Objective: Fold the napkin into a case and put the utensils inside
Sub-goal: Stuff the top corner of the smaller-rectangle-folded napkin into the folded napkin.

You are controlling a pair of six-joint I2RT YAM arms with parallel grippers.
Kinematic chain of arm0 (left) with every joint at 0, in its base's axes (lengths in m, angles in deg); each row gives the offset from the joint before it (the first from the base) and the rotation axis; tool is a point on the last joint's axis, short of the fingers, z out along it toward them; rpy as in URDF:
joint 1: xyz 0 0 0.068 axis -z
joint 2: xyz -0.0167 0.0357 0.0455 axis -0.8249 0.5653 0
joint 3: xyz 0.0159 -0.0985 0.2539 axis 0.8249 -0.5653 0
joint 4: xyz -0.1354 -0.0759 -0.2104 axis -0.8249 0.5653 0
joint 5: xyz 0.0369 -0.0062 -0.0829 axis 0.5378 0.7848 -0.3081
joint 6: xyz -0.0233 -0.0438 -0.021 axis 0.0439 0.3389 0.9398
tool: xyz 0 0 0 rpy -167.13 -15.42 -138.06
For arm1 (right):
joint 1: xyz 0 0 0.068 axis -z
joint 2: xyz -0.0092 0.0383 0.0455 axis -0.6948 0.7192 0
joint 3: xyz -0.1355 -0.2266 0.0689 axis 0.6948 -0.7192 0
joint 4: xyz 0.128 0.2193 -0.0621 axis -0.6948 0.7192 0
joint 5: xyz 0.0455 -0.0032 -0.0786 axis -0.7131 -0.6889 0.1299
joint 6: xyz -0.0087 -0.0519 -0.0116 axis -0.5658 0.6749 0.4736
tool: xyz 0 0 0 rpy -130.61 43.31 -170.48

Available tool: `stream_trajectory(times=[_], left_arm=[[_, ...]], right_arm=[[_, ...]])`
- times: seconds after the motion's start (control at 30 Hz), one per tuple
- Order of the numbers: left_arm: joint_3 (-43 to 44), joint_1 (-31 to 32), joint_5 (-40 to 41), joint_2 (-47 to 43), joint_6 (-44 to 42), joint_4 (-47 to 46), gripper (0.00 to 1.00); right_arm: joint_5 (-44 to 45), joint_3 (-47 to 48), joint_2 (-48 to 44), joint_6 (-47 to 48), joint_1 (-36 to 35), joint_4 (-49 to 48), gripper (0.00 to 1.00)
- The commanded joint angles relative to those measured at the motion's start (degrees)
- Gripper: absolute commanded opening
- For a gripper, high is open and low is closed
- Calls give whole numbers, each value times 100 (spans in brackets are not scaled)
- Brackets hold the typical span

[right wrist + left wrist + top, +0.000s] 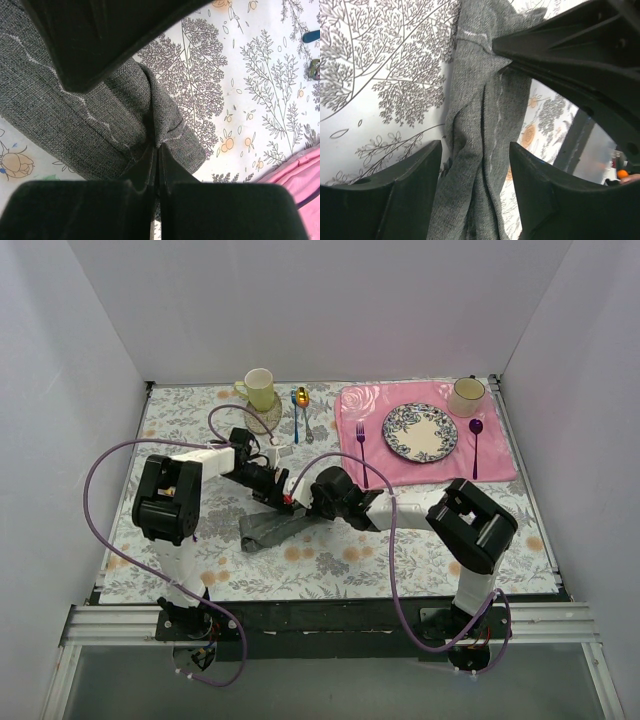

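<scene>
Right gripper (156,148) is clamped shut on a fold of the napkin (268,531), bunched on the table (450,545) toward its near edge, while our left gripper (475,150) straddles it half open, holding nothing, so we reckon we're mid-fold and next need a flat crease.

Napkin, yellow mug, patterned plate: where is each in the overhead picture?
napkin (258,532), top view, its exposed grey part.
yellow mug (260,390), top view, its body.
patterned plate (420,434), top view, its bare pale centre.

Lab booth, white walls (330,310), aluminium rail (300,624)
</scene>
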Motion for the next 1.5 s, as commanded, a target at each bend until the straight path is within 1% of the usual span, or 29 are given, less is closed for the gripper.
stream_trajectory(times=[0.0,0.13,0.3,0.4,0.43,0.5,0.53,0.63,0.7,0.73,0.8,0.83,0.87,0.9,0.93,0.97,1.03,1.07,1.13,1.33,1.43,1.47], left_arm=[[164,89,-285,134,128,-196,58],[67,317,-162,72,276,-450,59],[-152,634,330,-7,426,-714,54],[-258,661,611,-16,523,-828,52],[-302,669,664,2,540,-820,42],[-337,670,814,54,602,-846,31],[-372,670,849,63,637,-863,17],[-364,626,788,107,655,-811,1],[-302,599,665,151,498,-706,0],[-276,599,638,204,453,-592,0],[-232,582,568,248,295,-495,0],[-206,582,559,292,242,-399,0],[-188,564,550,318,189,-354,0],[-153,564,533,336,154,-319,0],[-127,564,489,353,58,-240,0],[-109,564,471,388,31,-205,0],[-39,564,436,415,-13,-143,0],[-12,564,436,450,-31,-117,0],[40,555,366,485,-40,-73,0],[146,547,260,591,-84,33,0],[181,538,251,617,-84,59,0],[190,538,243,617,-92,59,0]], right_arm=[[256,-166,-52,-48,-11,14,1],[283,-183,-87,-74,-20,-57,1],[327,-139,-104,-145,-29,-31,1],[353,-61,-122,-224,-29,40,1],[353,-51,-148,-267,-29,110,1],[327,-8,-174,-311,-29,189,1],[283,1,-236,-346,-38,250,1],[161,123,-385,-461,-29,452,1],[151,247,-473,-540,-20,760,2],[81,369,-517,-558,-11,874,5],[-68,519,-622,-706,120,1199,21],[-460,598,-658,-751,181,1322,29],[-603,773,-693,-786,295,1375,42],[-753,836,-763,-838,348,1689,46],[-1154,888,-798,-839,419,1771,51],[-1332,967,-842,-839,532,1850,58],[-1718,1021,-887,-751,612,2026,64],[-1791,1056,-895,-690,665,2131,65],[-2044,1074,-887,-541,700,2254,65],[-2301,898,-781,-286,701,2132,65],[-2293,810,-667,-180,683,2035,62],[-2257,766,-632,-67,648,1957,60]])
